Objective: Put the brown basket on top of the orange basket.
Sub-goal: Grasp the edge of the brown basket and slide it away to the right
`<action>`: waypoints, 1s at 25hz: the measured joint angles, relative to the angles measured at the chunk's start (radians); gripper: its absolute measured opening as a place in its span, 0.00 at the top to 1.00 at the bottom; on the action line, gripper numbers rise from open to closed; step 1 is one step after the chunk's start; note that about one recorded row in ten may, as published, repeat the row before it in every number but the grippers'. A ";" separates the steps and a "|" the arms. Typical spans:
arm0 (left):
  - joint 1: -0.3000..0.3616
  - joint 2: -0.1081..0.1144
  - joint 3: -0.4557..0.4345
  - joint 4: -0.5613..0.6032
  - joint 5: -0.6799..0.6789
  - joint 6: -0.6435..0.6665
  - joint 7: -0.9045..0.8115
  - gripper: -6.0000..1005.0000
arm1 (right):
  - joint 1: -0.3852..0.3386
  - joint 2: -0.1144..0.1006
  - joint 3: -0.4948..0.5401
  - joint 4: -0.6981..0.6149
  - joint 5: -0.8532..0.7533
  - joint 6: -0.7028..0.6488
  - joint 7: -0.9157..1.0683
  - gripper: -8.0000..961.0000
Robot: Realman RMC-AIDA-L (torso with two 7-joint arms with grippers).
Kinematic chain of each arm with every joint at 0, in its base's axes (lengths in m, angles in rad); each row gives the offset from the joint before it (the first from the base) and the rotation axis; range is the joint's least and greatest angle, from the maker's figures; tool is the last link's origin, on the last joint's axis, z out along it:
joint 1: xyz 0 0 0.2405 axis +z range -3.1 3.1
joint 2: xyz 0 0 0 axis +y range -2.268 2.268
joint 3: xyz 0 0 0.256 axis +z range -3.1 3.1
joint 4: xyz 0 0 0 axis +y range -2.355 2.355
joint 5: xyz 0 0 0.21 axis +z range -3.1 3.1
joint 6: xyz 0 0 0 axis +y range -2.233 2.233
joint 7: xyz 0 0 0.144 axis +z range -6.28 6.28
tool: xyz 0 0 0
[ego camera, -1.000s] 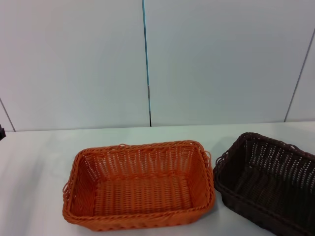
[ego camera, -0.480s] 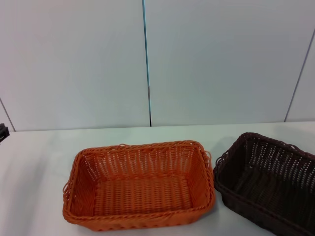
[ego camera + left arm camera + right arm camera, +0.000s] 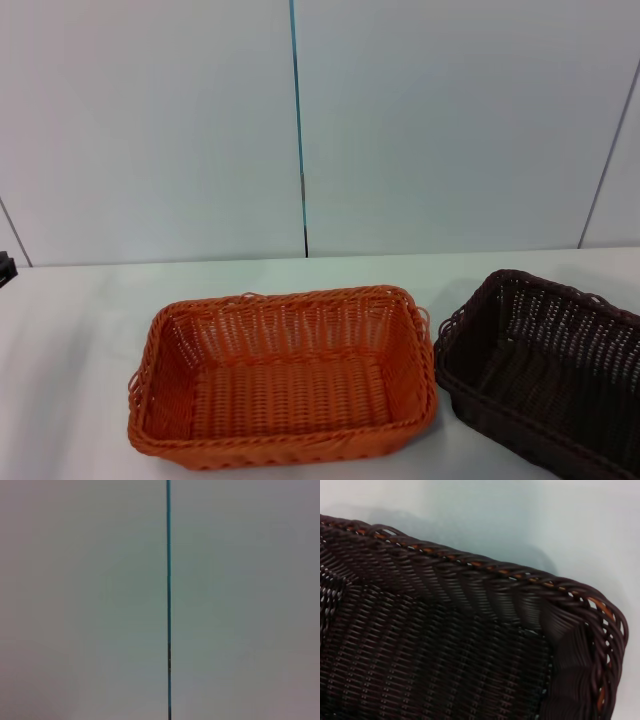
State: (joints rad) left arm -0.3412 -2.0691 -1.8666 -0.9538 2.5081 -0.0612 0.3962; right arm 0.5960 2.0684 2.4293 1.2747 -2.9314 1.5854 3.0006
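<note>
While the orange basket (image 3: 283, 375) is sitting on the white table (image 3: 70, 330) near the middle, the brown basket (image 3: 545, 365) is lying just beside it on the robot's right, not touching. The right wrist camera is looking closely into the brown basket's corner (image 3: 445, 630). Neither pincer is showing, so I cannot tell their state

The orange basket (image 3: 283, 375), a bright woven rectangle with open-weave sloping sides and a braided rim, sits upright and empty at lower centre of the head view. The brown basket (image 3: 545, 372), dark and similarly woven, stands just beside it at lower right, slightly turned and cut off by the frame edge.
</note>
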 joint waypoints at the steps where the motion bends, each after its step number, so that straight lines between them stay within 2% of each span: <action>1: 0.000 0.000 0.000 0.000 0.000 0.000 0.000 0.12 | -0.001 0.000 0.000 -0.003 0.000 -0.002 0.000 0.14; 14: -0.007 -0.003 0.000 -0.001 -0.004 -0.014 -0.002 0.12 | -0.013 0.002 -0.045 -0.068 0.000 -0.101 -0.002 0.15; 25: -0.003 -0.004 0.000 -0.003 -0.018 -0.035 -0.002 0.12 | -0.017 0.004 -0.052 -0.099 0.000 -0.124 -0.005 0.15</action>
State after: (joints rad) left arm -0.3444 -2.0732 -1.8668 -0.9569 2.4902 -0.0960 0.3941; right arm 0.5791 2.0724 2.3769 1.1755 -2.9314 1.4612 2.9951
